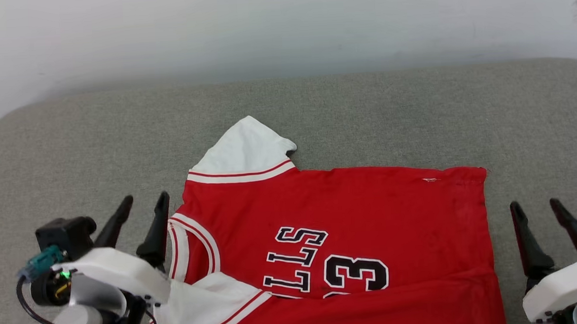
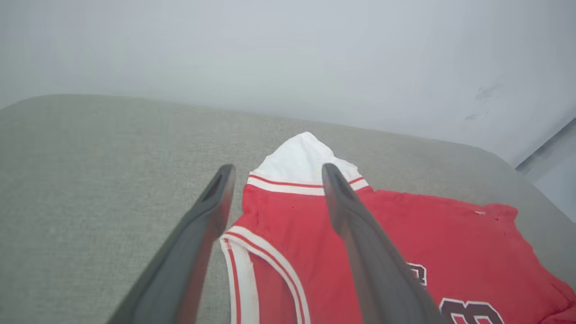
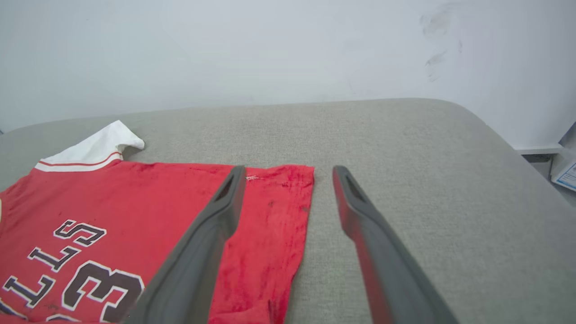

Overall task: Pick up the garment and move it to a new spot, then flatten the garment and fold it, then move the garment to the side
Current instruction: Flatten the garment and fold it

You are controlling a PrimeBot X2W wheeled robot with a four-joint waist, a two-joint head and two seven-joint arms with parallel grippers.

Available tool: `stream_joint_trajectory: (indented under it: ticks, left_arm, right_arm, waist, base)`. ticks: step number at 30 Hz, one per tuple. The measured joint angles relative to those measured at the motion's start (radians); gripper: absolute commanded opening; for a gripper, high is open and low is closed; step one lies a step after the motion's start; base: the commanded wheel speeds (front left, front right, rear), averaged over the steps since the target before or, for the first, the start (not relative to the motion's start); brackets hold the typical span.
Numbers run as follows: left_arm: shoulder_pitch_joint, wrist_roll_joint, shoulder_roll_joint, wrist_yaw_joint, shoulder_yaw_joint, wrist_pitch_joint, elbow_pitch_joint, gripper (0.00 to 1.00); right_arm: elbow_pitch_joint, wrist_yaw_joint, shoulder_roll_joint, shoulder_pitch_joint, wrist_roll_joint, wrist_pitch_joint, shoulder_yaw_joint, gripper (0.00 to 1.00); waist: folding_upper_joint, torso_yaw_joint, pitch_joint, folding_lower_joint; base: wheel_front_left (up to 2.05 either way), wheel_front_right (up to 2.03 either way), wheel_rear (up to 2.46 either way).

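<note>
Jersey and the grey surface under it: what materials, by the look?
garment: thin soft fabric, matte, likely polyester or cotton knit; it lies limp with small wrinkles and a curled sleeve.
padded surface: grey woven upholstery cloth, matte; visible weave, and the rounded corners suggest padding underneath.

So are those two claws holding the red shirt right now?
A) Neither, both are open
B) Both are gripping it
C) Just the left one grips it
A: the left gripper and the right gripper each have their fingers spread, with no cloth pinched between them, and the garment lies flat between them.
</note>
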Motion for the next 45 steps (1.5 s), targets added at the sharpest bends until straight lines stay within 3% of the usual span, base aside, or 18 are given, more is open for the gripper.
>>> stream_joint_trajectory:
  ticks: [5,11,19,24,30,35,42,43,45]
  left_arm:
    - [-0.102,0.058,-0.020,0.009,0.013,-0.075,0.001,1.00]
    - [-0.267,0.081,-0.044,-0.002,0.019,-0.090,0.046,1.00]
    - [-0.524,0.076,-0.019,-0.112,-0.004,0.001,0.196,1.00]
    - [-0.672,0.040,0.028,-0.203,-0.044,0.191,0.308,1.00]
    - [-0.793,-0.031,0.085,-0.246,-0.099,0.509,0.412,1.00]
    - [-0.848,-0.066,0.128,-0.246,-0.126,0.711,0.460,1.00]
    - [-0.866,-0.095,0.159,-0.223,-0.156,0.891,0.511,1.00]
    - [-0.870,-0.095,0.160,-0.217,-0.161,0.906,0.512,0.56]
    - [-0.873,-0.104,0.157,-0.207,-0.164,0.932,0.515,0.23]
  right_arm:
    - [-0.053,0.000,0.022,-0.060,-0.026,-0.044,-0.015,1.00]
    - [-0.117,0.000,0.046,-0.146,-0.030,-0.058,-0.020,1.00]
    - [-0.123,0.000,0.067,-0.233,-0.017,-0.085,0.004,1.00]
    - [-0.091,0.000,0.073,-0.253,0.004,-0.110,0.012,1.00]
    - [-0.043,0.000,0.077,-0.259,0.025,-0.137,0.016,1.00]
    - [-0.007,0.000,0.078,-0.262,0.055,-0.159,0.026,1.00]
    - [0.036,0.000,0.078,-0.268,0.094,-0.182,0.044,1.00]
    - [0.042,0.000,0.078,-0.269,0.097,-0.181,0.045,1.00]
    - [0.049,0.000,0.078,-0.272,0.103,-0.181,0.048,1.00]
  waist:
    - [0.0000,-0.013,0.053,0.0000]
    - [0.0000,-0.033,0.155,0.0001]
    - [0.0000,-0.086,0.290,0.0003]
    - [0.0000,-0.141,0.341,0.0003]
    - [-0.0001,-0.203,0.380,0.0002]
    - [-0.0001,-0.241,0.404,0.0002]
    - [0.0000,-0.280,0.433,-0.0001]
    - [0.0000,-0.282,0.436,-0.0001]
    - [0.0000,-0.287,0.441,-0.0001]
  base:
    - [0.00,0.00,0.00]
    - [0.00,0.00,0.00]
    - [0.00,0.00,0.00]
    - [0.00,0.00,0.00]
    - [0.00,0.00,0.00]
    - [0.00,0.00,0.00]
    - [0.00,0.00,0.00]
    - [0.00,0.00,0.00]
    - [0.00,0.00,0.00]
